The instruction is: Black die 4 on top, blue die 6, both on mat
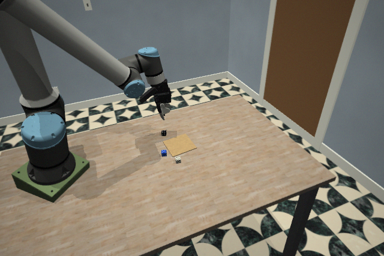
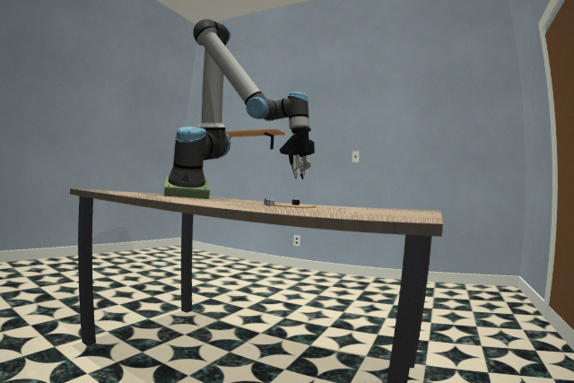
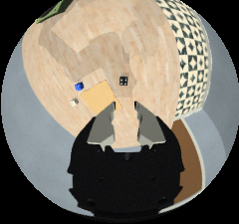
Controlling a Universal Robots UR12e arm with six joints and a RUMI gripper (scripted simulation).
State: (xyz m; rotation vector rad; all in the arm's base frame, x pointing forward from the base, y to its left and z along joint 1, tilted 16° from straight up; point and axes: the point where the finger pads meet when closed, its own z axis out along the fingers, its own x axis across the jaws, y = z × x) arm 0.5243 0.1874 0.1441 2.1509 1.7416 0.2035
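Note:
The black die (image 1: 163,132) (image 2: 295,202) (image 3: 123,81) sits on the table, off the mat, beyond its back left edge in the top view. The blue die (image 1: 164,153) (image 3: 79,86) sits on the table just left of the tan mat (image 1: 181,145) (image 3: 100,97). The white die (image 1: 177,159) (image 3: 75,102) is on the table at the mat's front edge. All three look flat; their top numbers are too small to read surely. My gripper (image 1: 164,116) (image 2: 299,178) (image 3: 124,102) points down, partly open and empty, high above the table near the black die.
The arm's green base (image 1: 51,186) (image 2: 186,191) stands on the wooden table (image 1: 248,154) at the left in the top view. The blue and white dice are close together, overlapping in the exterior view. The table's far edge runs behind the black die.

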